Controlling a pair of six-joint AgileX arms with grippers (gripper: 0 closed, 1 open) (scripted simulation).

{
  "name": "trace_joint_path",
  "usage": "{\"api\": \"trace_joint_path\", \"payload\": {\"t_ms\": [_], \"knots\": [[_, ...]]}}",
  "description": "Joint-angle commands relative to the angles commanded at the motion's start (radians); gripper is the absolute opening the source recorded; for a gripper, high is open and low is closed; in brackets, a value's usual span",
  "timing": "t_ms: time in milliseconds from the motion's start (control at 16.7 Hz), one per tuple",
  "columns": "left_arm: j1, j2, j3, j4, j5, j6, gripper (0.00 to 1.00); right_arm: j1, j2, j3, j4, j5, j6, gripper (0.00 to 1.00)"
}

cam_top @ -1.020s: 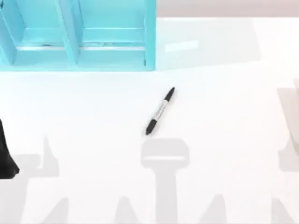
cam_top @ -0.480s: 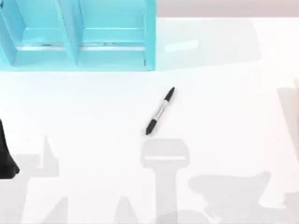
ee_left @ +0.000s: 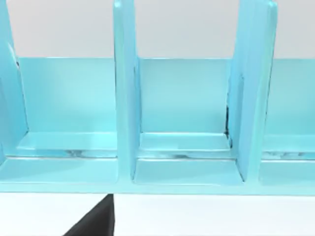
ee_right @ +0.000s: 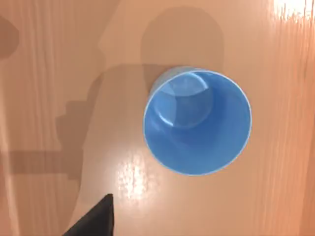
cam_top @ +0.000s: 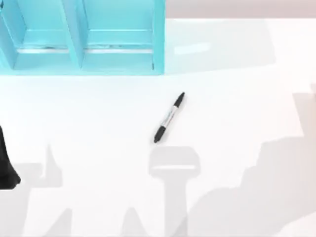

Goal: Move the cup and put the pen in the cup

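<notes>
The pen [cam_top: 169,117] lies slanted on the white table near the middle, one black end pointing to the far right. In the right wrist view the blue cup [ee_right: 197,122] stands upright and empty on a wood-coloured surface, seen from straight above. A dark bit of my right gripper [ee_right: 96,219] shows at that picture's edge, apart from the cup. My left arm [cam_top: 6,163] stays parked at the table's left edge. A dark bit of my left gripper [ee_left: 96,221] faces the shelf.
A light blue shelf [cam_top: 84,39] with upright dividers [ee_left: 125,98] stands at the back left of the table. A broad grey shadow [cam_top: 256,197] covers the table's front right. Open white table surrounds the pen.
The shadow at the table's front right has grown and spread toward the right edge. The pen and the left arm have not moved.
</notes>
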Motion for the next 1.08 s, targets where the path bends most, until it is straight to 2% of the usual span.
{"api": "trace_joint_path", "payload": {"t_ms": [240, 660, 840, 1080], "knots": [[0.0, 0.0, 0.0, 0.0, 0.0, 0.0, 1.0, -0.044, 0.152, 0.14, -0.105, -0.003, -0.04, 1.0], [0.0, 0.0, 0.0, 0.0, 0.0, 0.0, 1.0, -0.045, 0.171, 0.153, -0.113, -0.004, -0.044, 1.0], [0.0, 0.0, 0.0, 0.0, 0.0, 0.0, 1.0, -0.046, 0.187, 0.091, -0.045, -0.004, -0.041, 1.0], [0.0, 0.0, 0.0, 0.0, 0.0, 0.0, 1.0, -0.044, 0.227, -0.049, 0.158, -0.004, -0.039, 1.0]]}}
